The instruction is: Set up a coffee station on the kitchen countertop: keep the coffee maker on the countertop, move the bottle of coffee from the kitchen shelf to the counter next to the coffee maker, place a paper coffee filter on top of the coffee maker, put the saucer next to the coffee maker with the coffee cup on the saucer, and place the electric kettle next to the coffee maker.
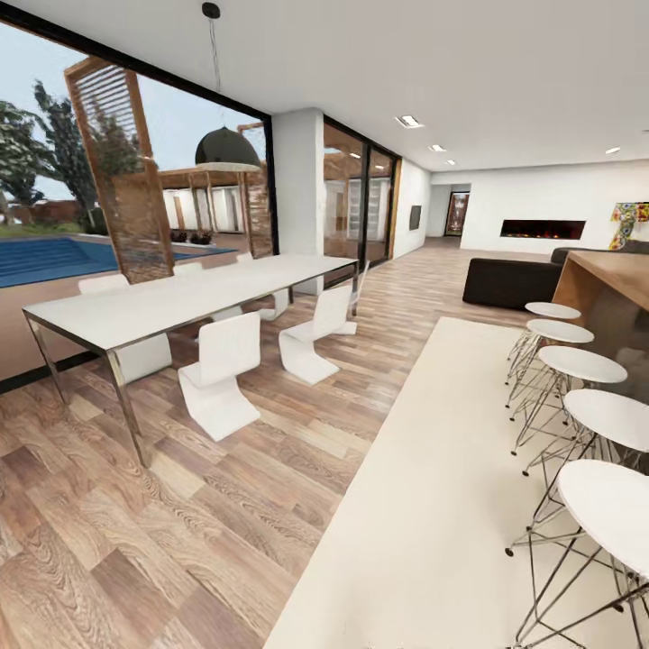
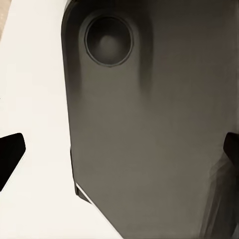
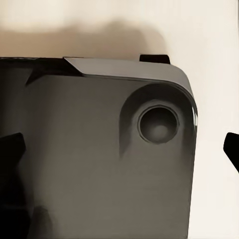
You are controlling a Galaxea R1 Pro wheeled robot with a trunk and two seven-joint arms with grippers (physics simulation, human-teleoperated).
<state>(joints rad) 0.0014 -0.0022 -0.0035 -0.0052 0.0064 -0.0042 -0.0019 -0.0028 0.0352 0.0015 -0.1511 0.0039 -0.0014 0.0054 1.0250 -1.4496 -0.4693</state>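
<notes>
With no coffee things in sight, the robot faced a long white dining table [image 1: 180,302] at far left and round white stools [image 1: 581,365] at right, both grippers' black fingers [image 2: 11,154] spread wide and empty.

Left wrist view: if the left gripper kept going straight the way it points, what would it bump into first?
Probably the dark grey panel with a round recess right ahead of the left gripper, likely part of the robot's own base. Its jaws are spread wide at the picture's edges, holding nothing. The pale rug lies beyond; depth is unclear.
</notes>
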